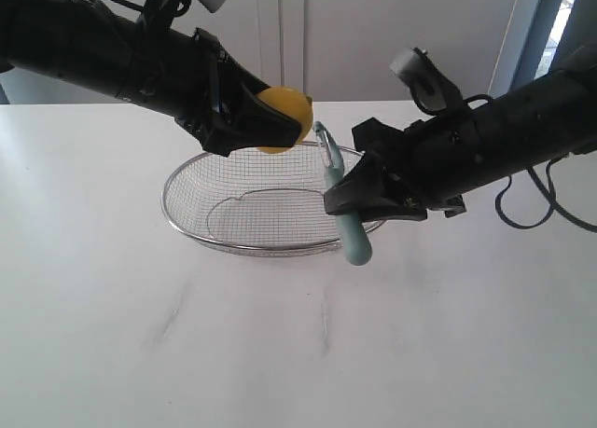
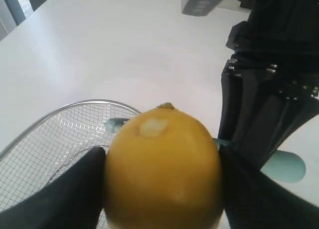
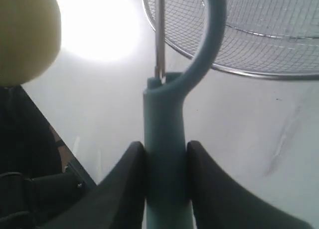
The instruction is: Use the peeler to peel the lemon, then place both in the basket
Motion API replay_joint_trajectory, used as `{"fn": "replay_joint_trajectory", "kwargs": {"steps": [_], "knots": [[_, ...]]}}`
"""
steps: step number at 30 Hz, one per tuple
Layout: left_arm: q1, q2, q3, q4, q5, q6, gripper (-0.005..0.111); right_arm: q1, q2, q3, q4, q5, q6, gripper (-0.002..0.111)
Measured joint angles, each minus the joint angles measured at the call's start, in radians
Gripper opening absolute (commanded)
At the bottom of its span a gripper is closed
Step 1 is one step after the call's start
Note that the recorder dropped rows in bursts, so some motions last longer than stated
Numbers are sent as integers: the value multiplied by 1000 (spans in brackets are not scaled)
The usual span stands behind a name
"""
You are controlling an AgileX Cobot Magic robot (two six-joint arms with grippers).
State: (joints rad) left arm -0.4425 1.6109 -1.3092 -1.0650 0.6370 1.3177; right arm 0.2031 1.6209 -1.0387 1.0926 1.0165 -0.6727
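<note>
- The left gripper (image 1: pixel 282 132) is pinching the lemon (image 1: pixel 285 111): its two black fingers (image 2: pixel 75 189) press on opposite sides of the fruit and hide those sides.
- The lemon hangs in the air above the far rim of the basket (image 1: pixel 247 249), clear of the mesh.
- In the left wrist view the lemon's nub (image 2: pixel 166 106) is turned away from the gripper, and a pale scuffed patch (image 2: pixel 152 126) shows on the skin just below it.
- The right gripper (image 1: pixel 338 200) is clamped on the peeler (image 1: pixel 355 241), its fingers (image 3: pixel 127 189) squeezing the pale teal handle from both sides.
- The peeler stands nearly upright, with its curved head up and its handle end down.
- The peeler's head sits just beside the lemon on the right gripper's side. The right wrist view shows a gap between the blade (image 3: pixel 159 34) and the fruit, so they are apart.
- In the exterior view the lower handle crosses in front of the basket's right rim and blocks a short stretch of it. The right gripper covers the middle of the handle.
- The basket rests on the white table (image 1: pixel 140 353), between the two arms and below both held things.
- A loop of dark cable (image 1: pixel 522 214) hangs from the right arm, off to the side of the basket.
</note>
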Motion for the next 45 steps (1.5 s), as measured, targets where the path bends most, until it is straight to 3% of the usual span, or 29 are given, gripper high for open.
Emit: {"fn": "replay_joint_trajectory", "kwargs": {"steps": [10, 45], "knots": [[0, 0, 0, 0, 0, 0, 0, 0, 17, 0, 157, 124, -96, 0], [0, 0, 0, -3, 0, 0, 0, 0, -94, 0, 183, 9, -86, 0]]}}
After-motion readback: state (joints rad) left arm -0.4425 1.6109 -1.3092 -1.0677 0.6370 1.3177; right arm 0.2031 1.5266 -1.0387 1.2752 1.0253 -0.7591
